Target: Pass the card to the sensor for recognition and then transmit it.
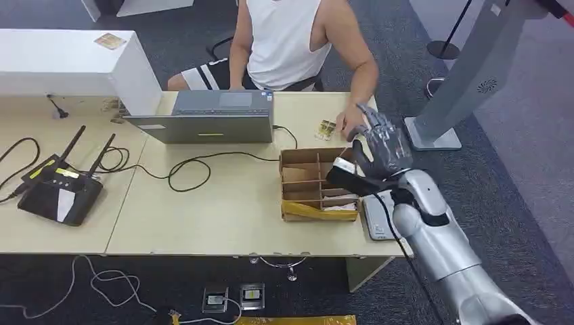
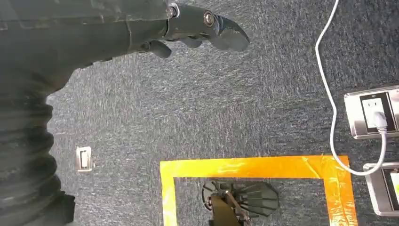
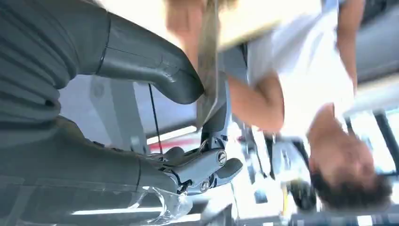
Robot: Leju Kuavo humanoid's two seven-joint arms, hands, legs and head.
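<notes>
Card (image 3: 207, 70) between thumb and fingers (image 3: 217, 117)

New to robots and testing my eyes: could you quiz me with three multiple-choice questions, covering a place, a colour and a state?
1. Where is the divided brown cardboard box?
A. on the floor
B. on the beige table, right of the grey laptop
C. on a chair

2. The flat router with antennas is:
A. black
B. red
C. green

3. The robot's right hand is:
A. flat on the table
B. raised beside the seated person's hand
C. inside the box

Answers: B, it stands on the tabletop past the laptop; A, its casing is dark; B, it is lifted at the table's far edge.
</notes>
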